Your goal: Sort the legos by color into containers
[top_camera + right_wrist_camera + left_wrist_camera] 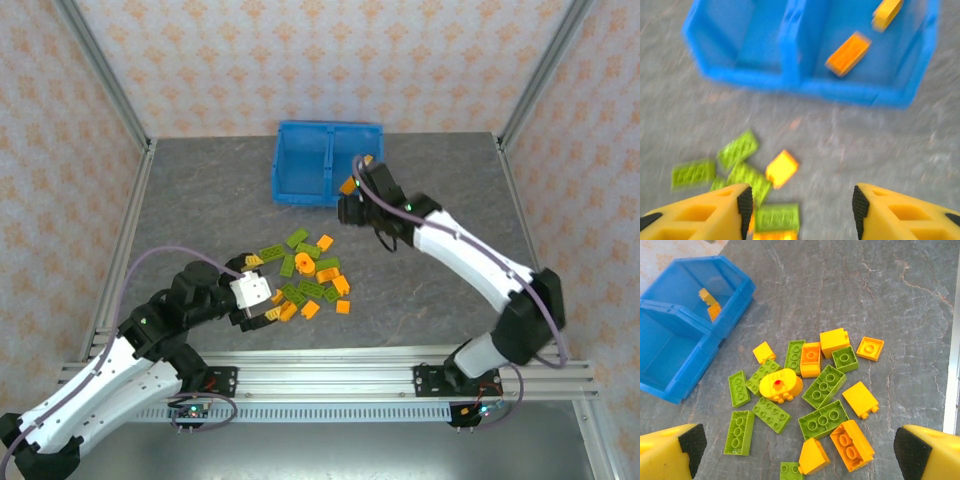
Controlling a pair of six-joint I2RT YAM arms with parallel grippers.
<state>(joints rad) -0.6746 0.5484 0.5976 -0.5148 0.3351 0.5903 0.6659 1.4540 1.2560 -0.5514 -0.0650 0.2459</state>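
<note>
The legos [310,275] lie in a loose pile of olive-green and orange bricks mid-table, among them a round orange piece [780,385]. My left gripper [265,288] hangs at the pile's near-left edge, open, its pads [692,442] spread wide over the bricks [822,420] with nothing held. The blue bin [328,163] stands behind the pile. Two orange bricks [847,52] lie in its right compartment, and its left compartment [740,30] looks bare. My right gripper [352,208] hovers just in front of the bin, open and empty [801,205]; its wrist view is blurred.
Patterned walls and metal posts [100,70] enclose the grey table [450,190]. Bare tabletop lies to the right of the pile and to the left of the bin. The arms' mounting rail [330,365] runs along the near edge.
</note>
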